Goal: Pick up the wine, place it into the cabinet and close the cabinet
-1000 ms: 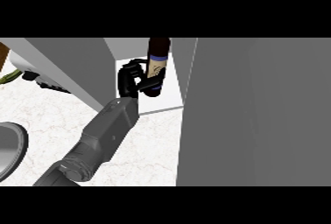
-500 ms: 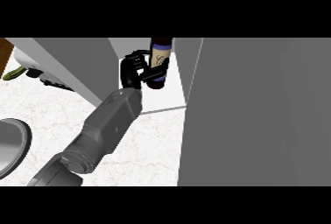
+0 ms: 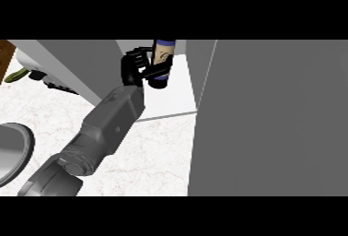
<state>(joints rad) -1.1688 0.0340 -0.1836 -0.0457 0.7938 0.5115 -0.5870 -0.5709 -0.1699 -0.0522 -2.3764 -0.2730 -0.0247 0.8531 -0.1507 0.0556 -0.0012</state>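
Wine (image 3: 163, 62) now sits higher and deeper in the open cabinet (image 3: 81, 60) than half a second ago, when the bottle stood lower against the pale shelf; the forearm has stretched further in and the round plate (image 3: 14, 154) at the left edge has drawn nearer the arm. One black hand (image 3: 136, 69) shows, and which arm it belongs to cannot be told from this view. Its fingers curl round the bottle's lower part, thumb side hidden. The bottle stands nearly upright, just right of the palm, its dark base above the white shelf (image 3: 173, 99), beside the grey door (image 3: 272, 120).
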